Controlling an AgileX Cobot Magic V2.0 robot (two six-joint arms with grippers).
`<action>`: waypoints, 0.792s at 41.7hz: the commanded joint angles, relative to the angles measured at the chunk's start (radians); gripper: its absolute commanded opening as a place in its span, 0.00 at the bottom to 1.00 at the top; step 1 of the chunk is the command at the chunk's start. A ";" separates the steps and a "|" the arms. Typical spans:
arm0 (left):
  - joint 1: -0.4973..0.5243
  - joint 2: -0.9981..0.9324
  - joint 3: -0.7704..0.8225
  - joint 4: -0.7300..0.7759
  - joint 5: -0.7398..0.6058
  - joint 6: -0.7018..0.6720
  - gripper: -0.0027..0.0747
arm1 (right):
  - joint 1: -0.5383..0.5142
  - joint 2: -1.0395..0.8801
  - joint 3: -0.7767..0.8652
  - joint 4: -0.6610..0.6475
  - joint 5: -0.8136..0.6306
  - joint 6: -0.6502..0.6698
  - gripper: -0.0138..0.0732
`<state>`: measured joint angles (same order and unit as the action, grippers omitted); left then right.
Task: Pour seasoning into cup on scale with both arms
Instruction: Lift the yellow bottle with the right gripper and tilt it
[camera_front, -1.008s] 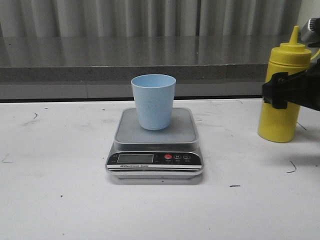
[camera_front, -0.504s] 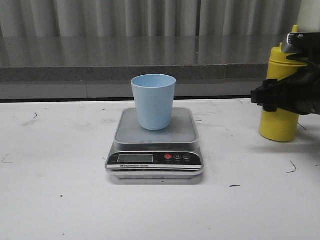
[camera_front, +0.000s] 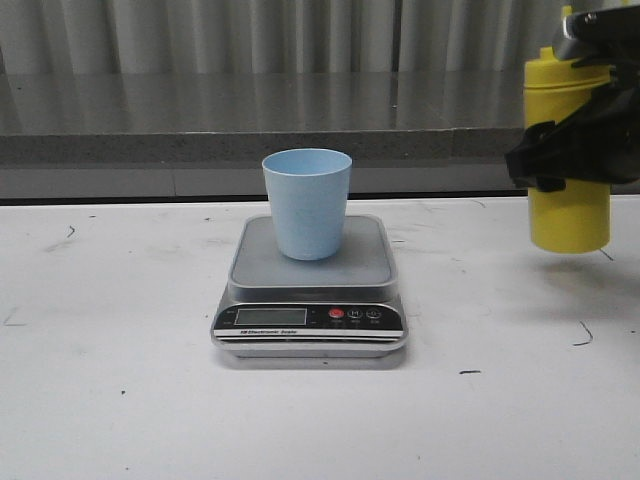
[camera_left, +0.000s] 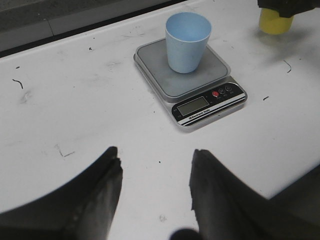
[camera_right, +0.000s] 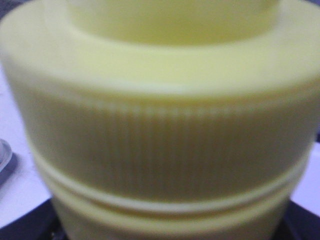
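— Where is the seasoning bottle?

— The yellow squeeze bottle hangs upright, clear of the white table, at the far right. The right gripper is clamped around its middle. In the right wrist view its ribbed cap fills the frame, blurred.

— And the cup?

— The pale blue cup stands upright on the steel platform of the digital scale, well apart from the bottle.

— The left arm?

— The left gripper hovers over bare table near the scale, its jaws about half open, holding nothing.
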<state>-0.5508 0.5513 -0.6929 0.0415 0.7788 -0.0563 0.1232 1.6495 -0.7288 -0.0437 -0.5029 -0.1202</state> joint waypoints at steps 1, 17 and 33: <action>-0.005 0.002 -0.028 -0.001 -0.070 -0.003 0.44 | 0.010 -0.131 -0.100 -0.067 0.128 -0.100 0.54; -0.005 0.002 -0.028 -0.001 -0.070 -0.003 0.44 | 0.265 -0.106 -0.541 -0.405 0.970 -0.309 0.54; -0.005 0.002 -0.028 -0.001 -0.070 -0.003 0.44 | 0.502 0.106 -0.703 -1.077 1.331 -0.179 0.54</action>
<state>-0.5508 0.5513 -0.6929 0.0415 0.7788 -0.0563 0.6012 1.7818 -1.3866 -0.9167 0.8047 -0.3054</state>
